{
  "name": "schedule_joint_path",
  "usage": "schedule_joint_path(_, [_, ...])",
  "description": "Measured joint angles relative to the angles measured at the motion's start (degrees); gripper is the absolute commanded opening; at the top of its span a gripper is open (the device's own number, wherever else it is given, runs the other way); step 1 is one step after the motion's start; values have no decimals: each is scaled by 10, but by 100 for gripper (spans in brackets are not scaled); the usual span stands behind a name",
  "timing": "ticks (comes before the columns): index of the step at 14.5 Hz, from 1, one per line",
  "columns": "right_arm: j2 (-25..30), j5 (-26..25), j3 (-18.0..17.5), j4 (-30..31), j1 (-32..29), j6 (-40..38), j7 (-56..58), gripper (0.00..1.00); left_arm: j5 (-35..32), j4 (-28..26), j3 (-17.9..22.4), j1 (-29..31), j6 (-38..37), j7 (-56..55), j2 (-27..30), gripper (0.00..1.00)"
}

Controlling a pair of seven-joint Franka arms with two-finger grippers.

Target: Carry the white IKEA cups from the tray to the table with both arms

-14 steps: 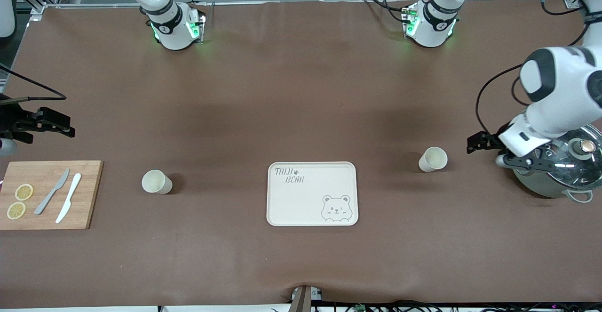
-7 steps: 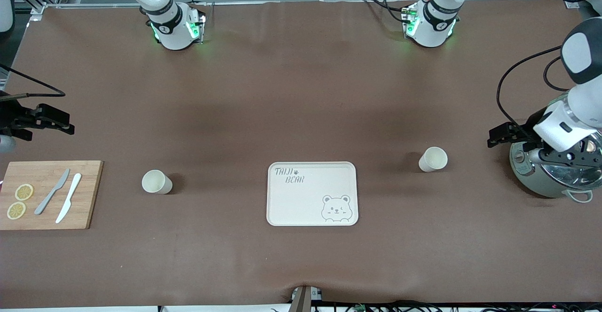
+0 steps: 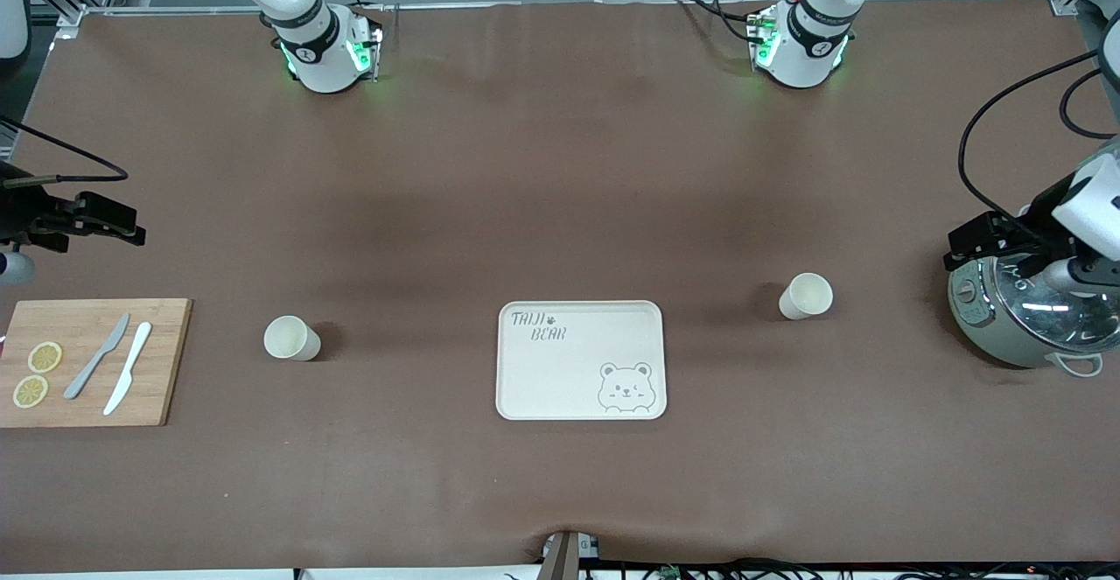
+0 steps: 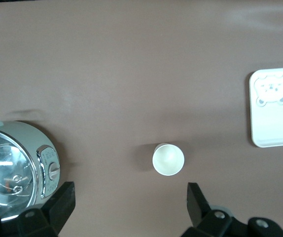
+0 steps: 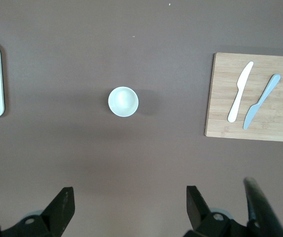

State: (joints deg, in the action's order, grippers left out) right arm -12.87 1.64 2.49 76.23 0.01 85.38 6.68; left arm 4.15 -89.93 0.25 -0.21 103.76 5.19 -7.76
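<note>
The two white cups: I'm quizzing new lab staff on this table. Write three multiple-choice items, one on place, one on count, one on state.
1. Where do the cups stand?
A. On the tray
B. On the table, one either side of the tray
C. On the cutting board

2. How many lemon slices lie on the cutting board?
A. Two
B. Four
C. None

3. The cups are:
A. Tipped over
B. Stacked
C. Upright, apart

Answers:
1 B: one cup and the other cup flank the tray.
2 A: two lemon slices on the cutting board.
3 C: both rims face up.
</note>
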Motion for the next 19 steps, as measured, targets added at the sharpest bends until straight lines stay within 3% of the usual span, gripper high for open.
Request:
schedule_joint_path(6, [0, 0, 0, 0, 0, -1, -1, 100, 2, 62, -18, -20, -62, -56, 1, 100])
schedule_joint_path(11, [0, 0, 0, 0, 0, -1, -1, 100, 2, 67, -18, -56, -69, -66, 0, 100])
schedule_joint_path(19, [1, 0, 0, 0, 0, -1, -1, 100, 2, 76, -16, -61, -84, -65, 18, 100])
